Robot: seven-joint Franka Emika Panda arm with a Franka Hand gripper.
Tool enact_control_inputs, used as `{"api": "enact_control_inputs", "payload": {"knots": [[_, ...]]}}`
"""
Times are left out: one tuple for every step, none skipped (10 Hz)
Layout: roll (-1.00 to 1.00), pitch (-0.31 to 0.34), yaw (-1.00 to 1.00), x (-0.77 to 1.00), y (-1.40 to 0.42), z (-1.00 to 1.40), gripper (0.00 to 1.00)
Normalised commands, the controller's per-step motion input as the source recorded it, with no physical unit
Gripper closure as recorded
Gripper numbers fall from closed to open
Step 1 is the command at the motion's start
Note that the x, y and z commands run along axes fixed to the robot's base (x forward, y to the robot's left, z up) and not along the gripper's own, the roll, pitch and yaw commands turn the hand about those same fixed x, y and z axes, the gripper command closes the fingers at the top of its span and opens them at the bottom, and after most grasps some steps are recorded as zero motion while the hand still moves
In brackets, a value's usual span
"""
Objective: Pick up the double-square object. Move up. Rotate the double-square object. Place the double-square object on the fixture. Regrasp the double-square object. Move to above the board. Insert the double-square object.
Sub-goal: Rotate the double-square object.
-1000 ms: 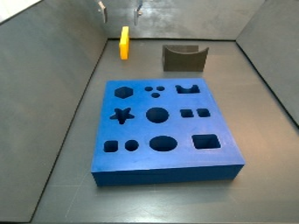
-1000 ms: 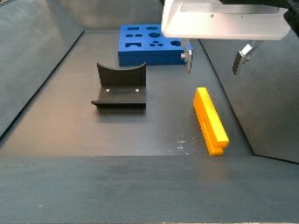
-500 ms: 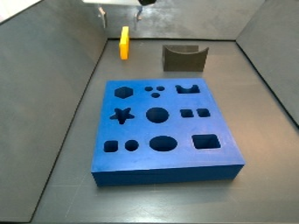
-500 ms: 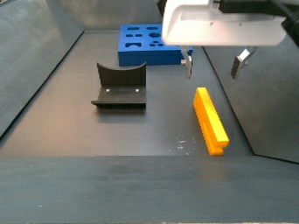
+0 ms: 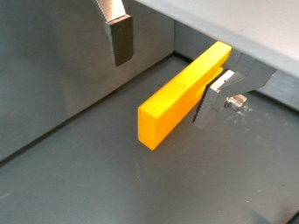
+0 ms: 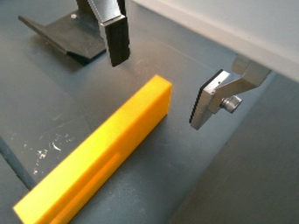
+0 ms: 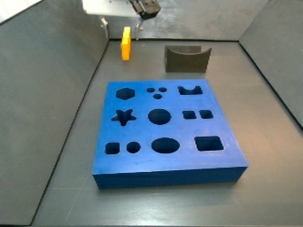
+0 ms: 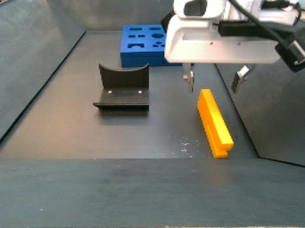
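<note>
Step 1, the pick-up, is in hand. The hand [image 8: 212,78] hangs released over the far end of the piece [image 8: 215,123], which lies flat on the floor, well apart from the board [image 8: 152,44]. Next: lower until both fingers [image 6: 114,39] straddle it, then clench.

On my floor: one double-square object [image 8: 213,123], one fixture [image 8: 121,88], one board [image 7: 167,133]. Above them hangs my one gripper [image 8: 213,79], fingers apart.

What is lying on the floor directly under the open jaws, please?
The double-square object lies flat on the floor beneath the gripper, whose jaws stand open and clear of it. In a side view the gripper body stays clear of the piece's upper end.
</note>
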Motion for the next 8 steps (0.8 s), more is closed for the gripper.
{"api": "enact_control_inputs", "payload": {"knots": [[-0.08,-0.046,0.0,0.04,0.01,-1.0,0.0],[-0.09,-0.043,0.01,0.05,0.01,-1.0,0.0],[-0.1,-0.043,0.01,0.05,0.01,-0.99,0.0],[-0.1,-0.045,0.01,0.06,0.01,-0.92,0.0],[-0.11,-0.049,0.02,0.05,0.01,-0.89,0.0],[-0.12,-0.05,0.02,0.05,0.01,-0.8,0.0],[-0.12,-0.053,0.02,0.05,0.01,-0.76,0.0],[-0.13,-0.054,0.03,0.04,0.01,-0.71,0.0]]}}
